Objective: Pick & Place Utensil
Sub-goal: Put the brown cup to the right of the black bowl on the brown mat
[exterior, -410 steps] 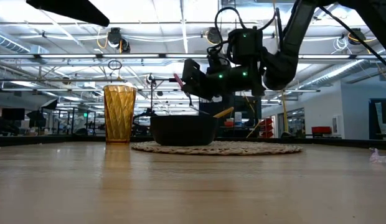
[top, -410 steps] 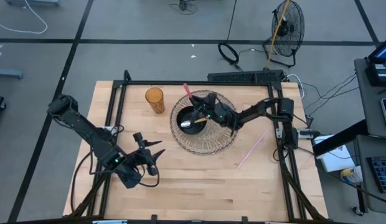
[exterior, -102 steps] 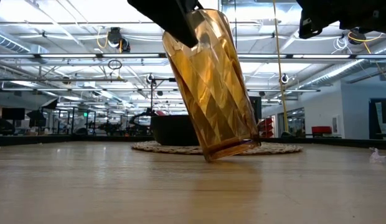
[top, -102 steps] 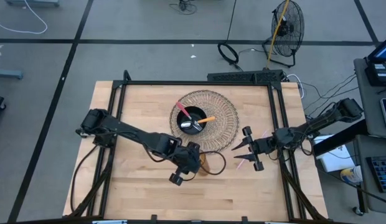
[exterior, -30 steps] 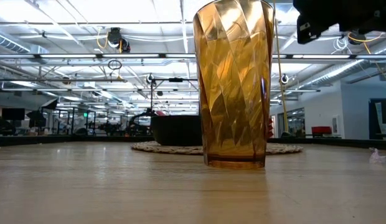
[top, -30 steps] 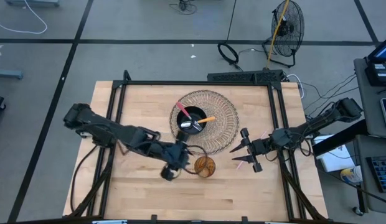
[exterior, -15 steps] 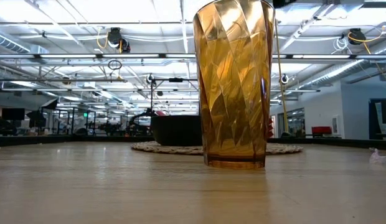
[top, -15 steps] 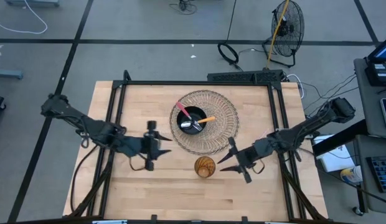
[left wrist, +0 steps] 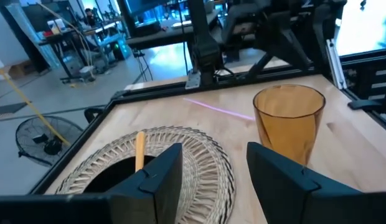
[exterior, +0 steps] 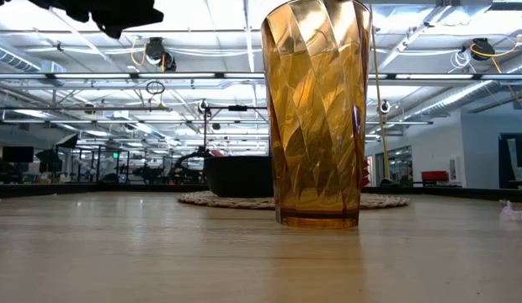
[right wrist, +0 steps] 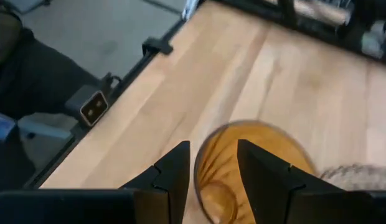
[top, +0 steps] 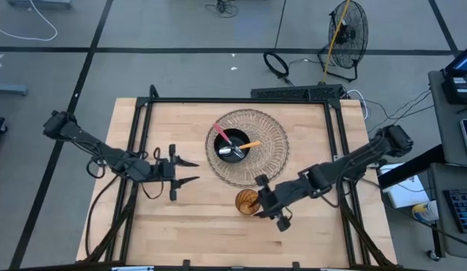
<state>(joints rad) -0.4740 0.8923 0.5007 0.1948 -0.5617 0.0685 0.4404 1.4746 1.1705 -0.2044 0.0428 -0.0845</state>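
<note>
High view: amber cup (top: pixel 247 202) upright on worktop (top: pixel 211 233), right pincer (top: pixel 261 197) over its rim, parted, holding nothing. Left pincer (top: pixel 187 172) released, parked well left. Utensils (top: pixel 232 145) sit in black bowl (top: pixel 235 143) on woven mat (top: pixel 275 139); none in cup yet.

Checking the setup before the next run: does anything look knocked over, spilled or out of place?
Nothing spilled or tipped. The amber cup stands upright. One oddity: a pink straw lies loose on the table.
</note>
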